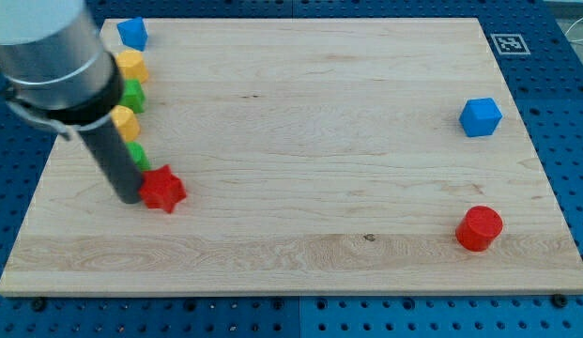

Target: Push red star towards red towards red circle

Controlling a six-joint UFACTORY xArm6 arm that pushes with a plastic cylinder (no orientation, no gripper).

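The red star [163, 190] lies at the board's left, a little below mid-height. My tip [128, 196] stands right against the star's left side, touching it. The red circle [481, 228] sits far off at the view's lower right. The arm's body covers part of the column of blocks at the left.
At the left edge a column runs from a blue block [132, 32] down through a yellow block [131, 65], a green block [133, 96], a yellow block [124, 122] and a green block [138, 156]. A blue cube [480, 116] sits at the right.
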